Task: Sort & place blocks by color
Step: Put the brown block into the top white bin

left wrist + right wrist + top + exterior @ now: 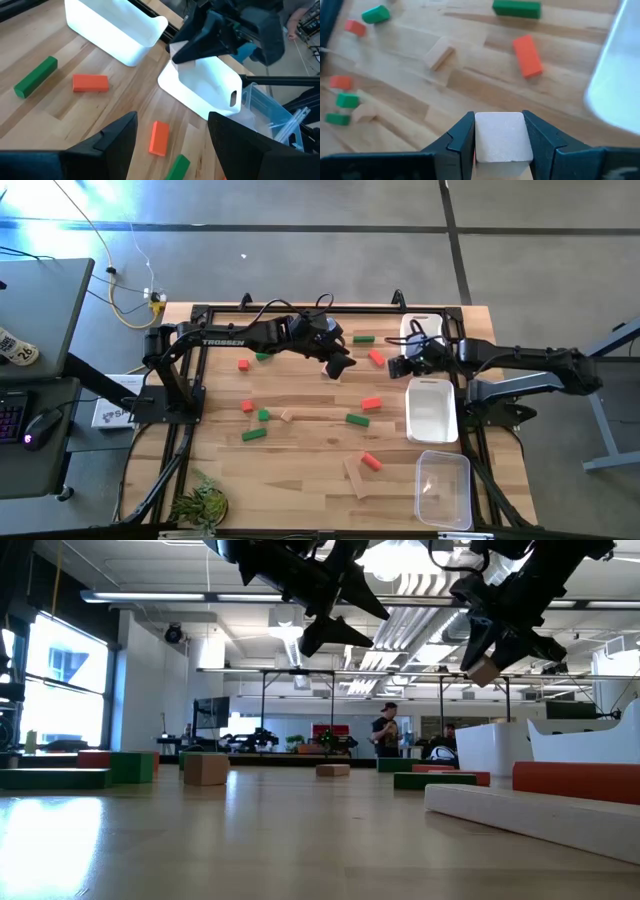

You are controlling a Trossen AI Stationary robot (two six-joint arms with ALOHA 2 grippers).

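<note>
Right gripper: jaws pinch a tan block, held aloft just beside the white tray.
Left gripper: jaws spread, empty, above the worktop.
Nearer arm: right.

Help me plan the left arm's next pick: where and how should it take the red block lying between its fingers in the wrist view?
Grip the red block across its narrow width, on the two long sides, coming straight down. It lies flat with bare wood on both sides.
</note>
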